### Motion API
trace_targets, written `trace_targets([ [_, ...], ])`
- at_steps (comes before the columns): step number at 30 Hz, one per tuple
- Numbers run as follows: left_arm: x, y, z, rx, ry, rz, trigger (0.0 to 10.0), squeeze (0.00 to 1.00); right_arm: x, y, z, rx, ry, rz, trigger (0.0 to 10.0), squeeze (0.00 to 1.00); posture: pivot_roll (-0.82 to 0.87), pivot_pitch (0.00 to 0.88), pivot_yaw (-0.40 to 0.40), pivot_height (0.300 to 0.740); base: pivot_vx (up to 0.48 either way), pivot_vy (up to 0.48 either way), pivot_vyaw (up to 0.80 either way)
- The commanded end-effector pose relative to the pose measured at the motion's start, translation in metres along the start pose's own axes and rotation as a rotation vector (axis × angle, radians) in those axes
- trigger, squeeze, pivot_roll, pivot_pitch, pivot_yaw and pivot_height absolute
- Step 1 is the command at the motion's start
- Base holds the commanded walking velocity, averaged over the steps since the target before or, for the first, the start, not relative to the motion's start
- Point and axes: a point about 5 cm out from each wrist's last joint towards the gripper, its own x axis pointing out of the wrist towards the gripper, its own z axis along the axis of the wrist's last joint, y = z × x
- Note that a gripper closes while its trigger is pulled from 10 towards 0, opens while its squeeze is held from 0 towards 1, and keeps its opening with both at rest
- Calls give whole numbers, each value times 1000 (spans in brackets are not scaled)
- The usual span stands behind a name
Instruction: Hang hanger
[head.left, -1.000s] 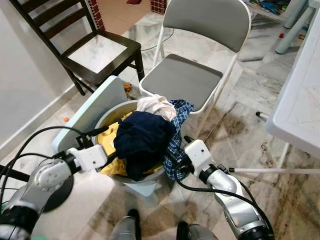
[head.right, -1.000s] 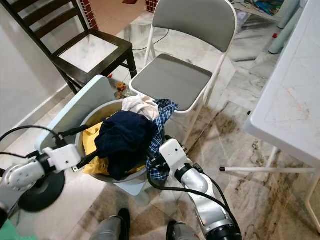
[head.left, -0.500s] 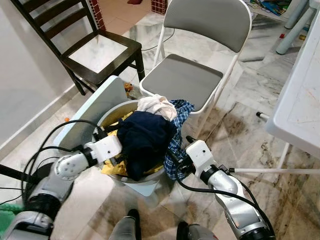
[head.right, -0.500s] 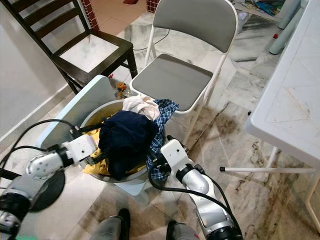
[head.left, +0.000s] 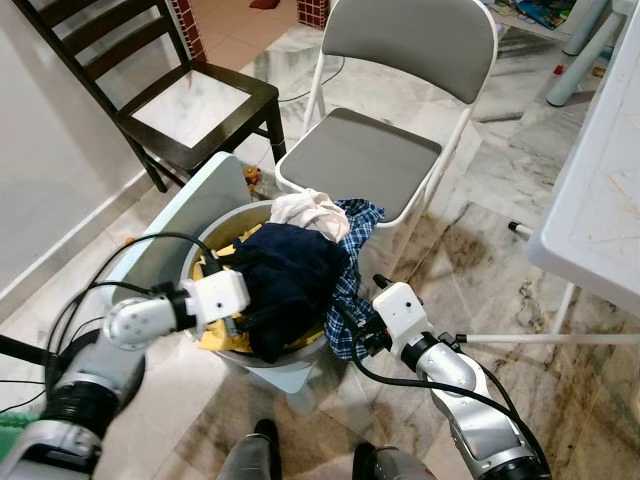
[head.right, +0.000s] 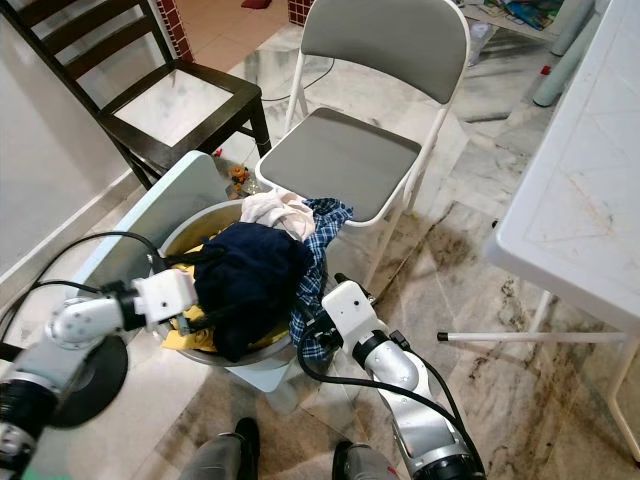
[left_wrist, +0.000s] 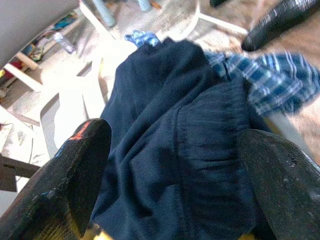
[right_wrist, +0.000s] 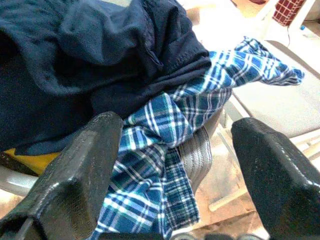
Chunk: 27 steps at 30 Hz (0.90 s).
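A round grey laundry basket stands on the floor, heaped with clothes. A navy garment lies on top, a blue plaid shirt hangs over the right rim, a white cloth sits at the back and a yellow cloth at the left. My left gripper is at the basket's left rim, open, its fingers spread around a fold of the navy garment. My right gripper is open beside the basket's right side, facing the plaid shirt.
A grey folding chair stands just behind the basket and a dark wooden chair at the back left. A pale blue board leans on the basket's left. A white table edges in at right, with a white rod on the floor.
My left gripper has moved rightward from outside the basket to its rim, its fingers now against the navy garment. The right gripper has barely moved.
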Motion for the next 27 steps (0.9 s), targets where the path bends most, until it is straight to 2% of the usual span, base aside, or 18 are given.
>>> trace_targets([
  [1,-8,0,0,58,11,-80,10000,0,-1,3,-2,5,9,4,10000,0,105,275,37,740,0,0,0],
  [8,-25,-3,-9,159,117,-284,10000,0,-1,5,-2,7,9,9,10000,0,109,278,39,740,0,0,0],
  [11,-27,-3,-12,198,148,-320,10000,0,-1,5,-2,7,9,10,10000,0,109,277,38,740,0,0,0],
  [13,-27,-4,-15,244,174,-359,10000,0,-1,5,-2,8,9,11,10000,0,106,278,35,740,0,0,0],
  [14,-25,-2,-18,282,217,-378,10000,0,-1,5,-2,8,9,12,10000,0,106,277,33,740,0,0,0],
  [15,-25,-2,-18,282,217,-378,10000,0,-1,5,-2,8,9,12,10000,0,106,277,33,740,0,0,0],
  [16,-23,2,-21,334,260,-387,10000,0,-1,6,-2,7,9,13,10000,0,101,277,30,740,0,0,0],
  [17,-21,7,-22,405,302,-377,10000,0,-1,6,-2,6,9,15,10000,0,99,276,30,740,0,0,0],
  [18,-20,9,-23,436,315,-367,10000,0,-1,6,-2,5,9,15,10000,0,98,276,30,740,0,0,0],
  [21,-16,16,-22,462,329,-327,10000,0,-1,5,-2,3,9,14,10000,0,97,276,30,740,0,0,0],
  [22,-13,23,-22,524,361,-282,10000,0,-2,5,-2,2,10,12,10000,0,94,273,31,740,0,0,0],
  [24,-11,24,-21,532,354,-278,10000,0,-2,4,-2,2,10,11,10000,0,93,271,32,740,0,0,0],
  [27,-2,33,-11,585,303,-172,10000,0,-2,4,-2,2,10,8,10000,0,92,270,33,740,0,0,0],
])
